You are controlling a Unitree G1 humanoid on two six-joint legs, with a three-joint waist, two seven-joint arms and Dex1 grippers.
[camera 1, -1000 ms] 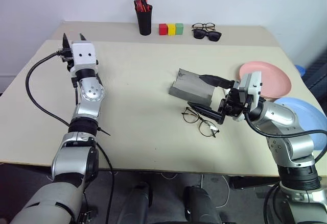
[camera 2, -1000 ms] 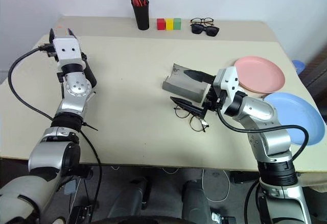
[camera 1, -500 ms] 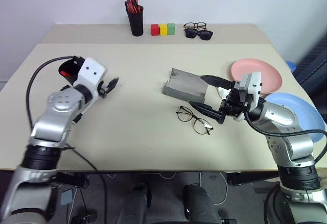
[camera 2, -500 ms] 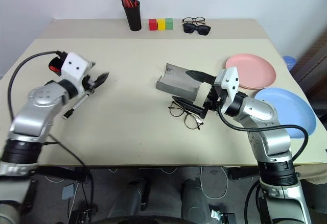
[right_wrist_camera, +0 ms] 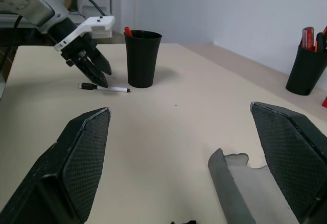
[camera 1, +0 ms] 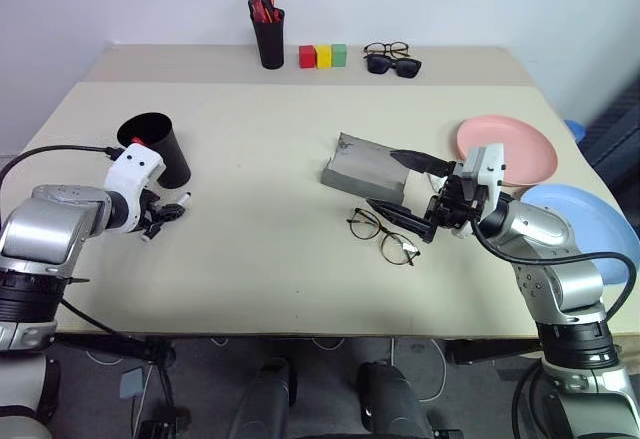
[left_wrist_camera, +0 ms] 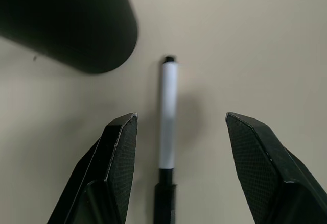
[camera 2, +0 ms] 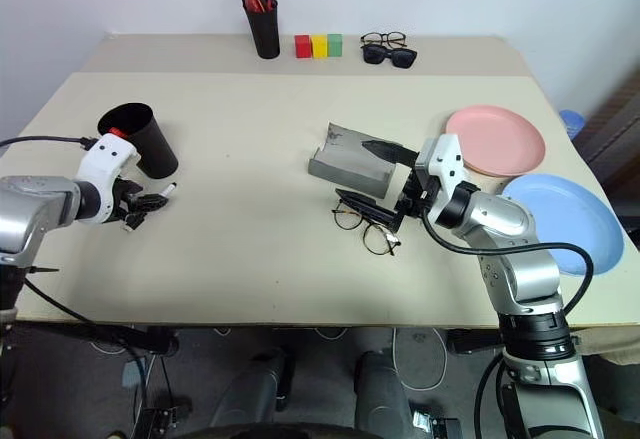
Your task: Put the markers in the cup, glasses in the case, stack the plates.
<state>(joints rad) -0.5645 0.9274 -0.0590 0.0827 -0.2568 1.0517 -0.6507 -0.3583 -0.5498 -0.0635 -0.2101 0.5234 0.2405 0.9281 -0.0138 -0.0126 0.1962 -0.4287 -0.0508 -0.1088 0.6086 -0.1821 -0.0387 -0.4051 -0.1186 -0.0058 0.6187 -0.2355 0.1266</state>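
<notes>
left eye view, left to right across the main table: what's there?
left gripper → black cup → grey case → wire-frame glasses → right gripper → pink plate → blue plate

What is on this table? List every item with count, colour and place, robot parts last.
wide black plastic cup: 1, black, table's left side
red-capped marker: 1, red tip, standing in that cup
pale-bodied marker: 1, white with dark ends, lying beside the cup
black pen holder: 1, with red-orange markers, far edge
small blocks: 3, red, yellow, green, beside the holder
black-framed glasses: 1, far edge
sunglasses: 1, black, just in front of them
grey felt case: 1, centre, flap open
wire-frame glasses: 1, dark, near side of the case
pink plate: 1, right side
blue plate: 1, nearer on the right
left gripper: jaws open, straddling the pale marker
right gripper: jaws open, over the case
</notes>
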